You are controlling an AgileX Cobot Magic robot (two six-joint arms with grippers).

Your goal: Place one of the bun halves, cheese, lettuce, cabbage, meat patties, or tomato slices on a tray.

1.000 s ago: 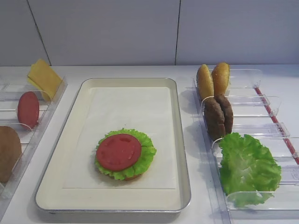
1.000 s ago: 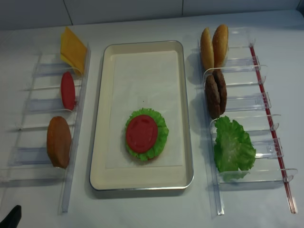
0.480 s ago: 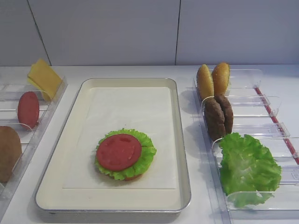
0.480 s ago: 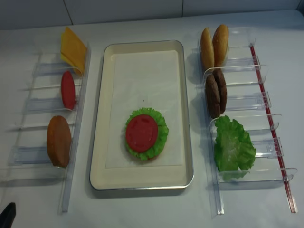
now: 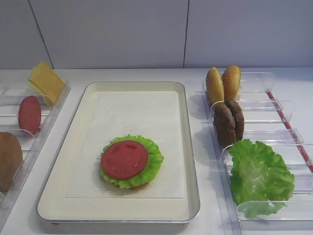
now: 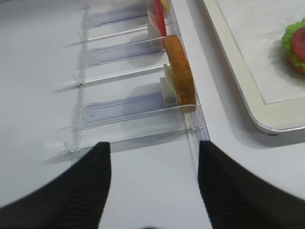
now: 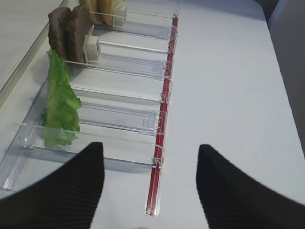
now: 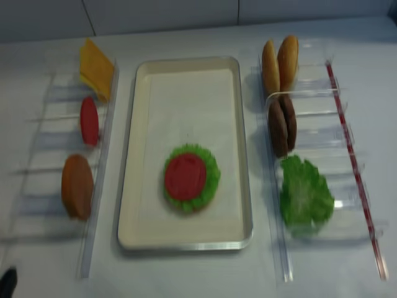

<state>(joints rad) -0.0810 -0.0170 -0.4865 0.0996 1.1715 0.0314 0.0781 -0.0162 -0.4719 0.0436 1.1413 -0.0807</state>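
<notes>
On the tray (image 5: 78,117) lies a tomato slice (image 5: 124,159) on lettuce (image 5: 152,164), with a bun edge showing beneath. The left bin holds cheese (image 5: 45,81), a tomato slice (image 5: 29,114) and a bun half (image 6: 180,71). In the right bin stand two bun halves (image 5: 222,83), two meat patties (image 5: 228,122) and lettuce (image 7: 59,107). Cabbage is out of view. My left gripper (image 6: 153,148) is open over bare table before the left bin. My right gripper (image 7: 150,148) is open near the right bin's front end. Both are empty.
The clear plastic bins (image 5: 274,105) flank the tray on both sides. A red strip (image 7: 162,143) runs along the right bin's outer edge. The white table (image 7: 228,95) extends to the right of it. A grey wall stands behind.
The dark tip of my left gripper at the overhead view's bottom left corner has drawn back a little. Food and tray have not moved.
</notes>
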